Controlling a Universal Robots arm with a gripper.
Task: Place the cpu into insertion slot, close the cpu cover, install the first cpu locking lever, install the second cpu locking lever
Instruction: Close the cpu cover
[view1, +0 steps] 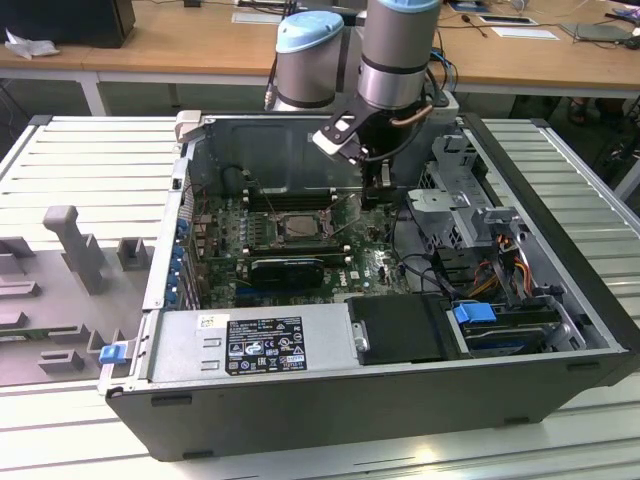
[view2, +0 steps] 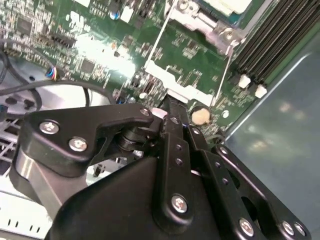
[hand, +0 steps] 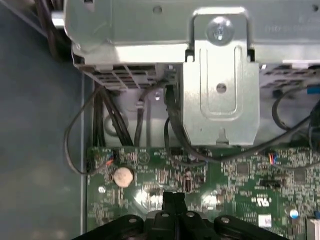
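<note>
The cpu (view2: 230, 4) sits in the insertion slot (view1: 268, 230), its pale corner seen in the second wrist view. The first wrist view shows the jaws pinched together, empty, above the green board (hand: 240, 175) near a round battery (hand: 123, 176).

Coin battery (hand: 123, 176) near the claw (hand: 173, 199), on the green board (hand: 240, 175); metal bracket (hand: 220, 100) and black cables (hand: 169, 125) ahead of it.

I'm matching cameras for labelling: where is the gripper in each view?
Exterior view: gripper inside the case, over the green board.
Second wrist view: gripper close beside the round silver battery.
First wrist view: gripper near that battery.
Shared landmark: the green board.
</note>
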